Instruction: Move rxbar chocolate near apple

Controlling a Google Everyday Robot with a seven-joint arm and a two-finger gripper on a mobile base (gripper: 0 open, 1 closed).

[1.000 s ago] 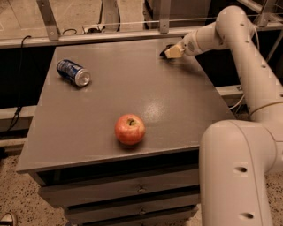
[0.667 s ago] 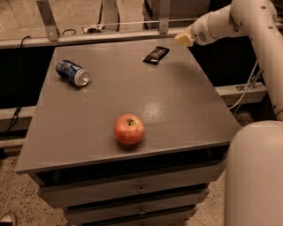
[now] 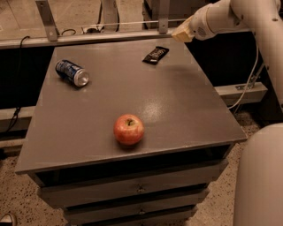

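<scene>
- gripper (image 3: 181,34) -- pale tan tip at the end of the white arm (image 3: 234,13); hangs over the far right corner of the tabletop (image 3: 190,110), off the surface; holding nothing; whether the claw is spread or pressed together, cannot tell
- rxbar chocolate (image 3: 155,54) -- black wrapper with pale lettering; lies flat near the far edge, right of centre, turned diagonally; just left of the gripper and below it, apart from it
- apple (image 3: 128,129) -- red-orange, stem up with a yellowish patch around it; sits upright near the front edge, roughly mid-width, slightly left; well apart from the bar
- blue soda can (image 3: 72,73) -- on its side near the far left corner; silver end faces the front right; well left of the bar and of the apple; not on the line between them
- bare grey top between bar and apple; nothing stands in that stretch; a dull glare patch near the centre
- arm comes in from the right, above the right edge; white robot body (image 3: 261,176) fills the lower right, beside the front right corner
- metal rail (image 3: 88,37) runs just behind the far edge with upright brackets; white cable (image 3: 248,81) hangs off the right side
- drawers (image 3: 132,190) stacked under the front edge; speckled floor (image 3: 17,203) below
</scene>
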